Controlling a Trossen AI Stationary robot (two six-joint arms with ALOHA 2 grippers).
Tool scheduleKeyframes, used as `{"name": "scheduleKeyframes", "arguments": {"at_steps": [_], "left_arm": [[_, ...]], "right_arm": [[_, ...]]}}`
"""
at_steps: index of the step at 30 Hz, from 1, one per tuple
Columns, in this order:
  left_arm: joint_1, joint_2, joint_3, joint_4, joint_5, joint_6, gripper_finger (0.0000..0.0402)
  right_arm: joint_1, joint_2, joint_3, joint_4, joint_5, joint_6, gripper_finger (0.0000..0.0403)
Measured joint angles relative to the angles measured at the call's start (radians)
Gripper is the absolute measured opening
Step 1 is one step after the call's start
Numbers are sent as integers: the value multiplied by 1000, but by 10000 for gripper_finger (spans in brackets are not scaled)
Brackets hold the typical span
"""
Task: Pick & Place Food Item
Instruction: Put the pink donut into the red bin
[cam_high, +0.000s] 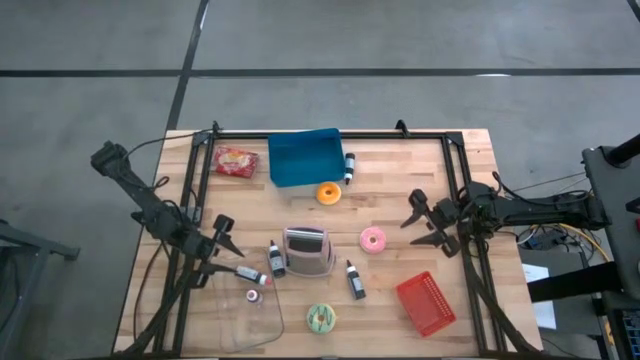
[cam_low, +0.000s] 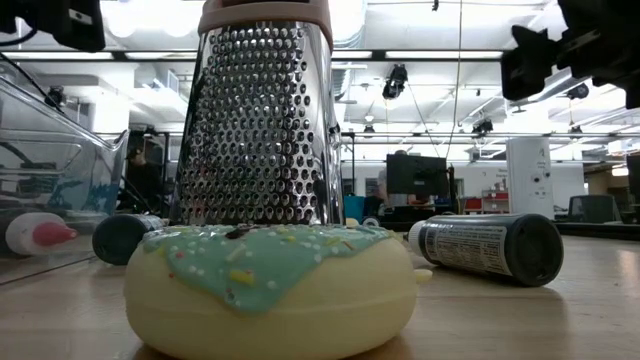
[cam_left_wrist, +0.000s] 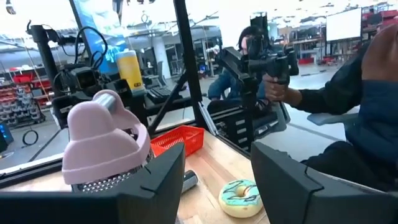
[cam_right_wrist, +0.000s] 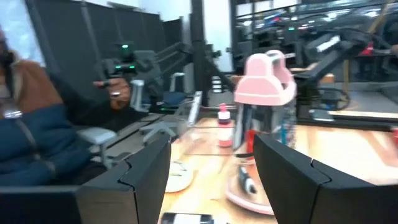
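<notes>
Three toy donuts lie flat on the wooden table: an orange one (cam_high: 329, 194) by the blue bin (cam_high: 305, 157), a pink one (cam_high: 373, 239) at centre right, and a green-frosted one (cam_high: 321, 318) near the front edge, which is close up in the low view (cam_low: 270, 285). A red snack bag (cam_high: 236, 161) lies at the far left. My left gripper (cam_high: 221, 248) is open and empty above the table's left side, pointing toward the grater (cam_high: 307, 250). My right gripper (cam_high: 424, 224) is open and empty at the right, pointing toward the pink donut (cam_right_wrist: 239, 194).
A metal grater with a pink top (cam_low: 262, 120) stands mid-table. Dark bottles (cam_high: 277, 258) (cam_high: 355, 279) (cam_high: 349, 166) lie around it. A red basket (cam_high: 426, 302) sits front right and a clear container (cam_high: 245, 310) front left, with a pink-capped bottle (cam_high: 252, 277) inside it. A person (cam_left_wrist: 348, 112) sits beyond the table.
</notes>
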Motion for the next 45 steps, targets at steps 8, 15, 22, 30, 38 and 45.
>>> {"name": "scheduleKeyframes", "arguments": {"at_steps": [8, 15, 22, 30, 38, 45], "left_arm": [[9, -28, 2, -118, -104, -1, 185], [67, -32, 2, -120, -105, -13, 179], [169, -31, -7, -118, -90, -31, 177], [285, -31, -8, -102, -51, -7, 177], [289, -28, -8, -81, -140, -108, 177], [288, -8, -10, -85, -82, -159, 177]], "right_arm": [[-1, 17, 0, 26, -7, -27, 224], [-13, 130, 0, 125, -7, -58, 224], [-42, 343, 0, 327, -20, -62, 224], [-151, 605, 94, 438, -182, -91, 224], [-274, 750, 217, 548, -549, -51, 224], [-421, 588, 71, 565, -553, 1, 224]]}}
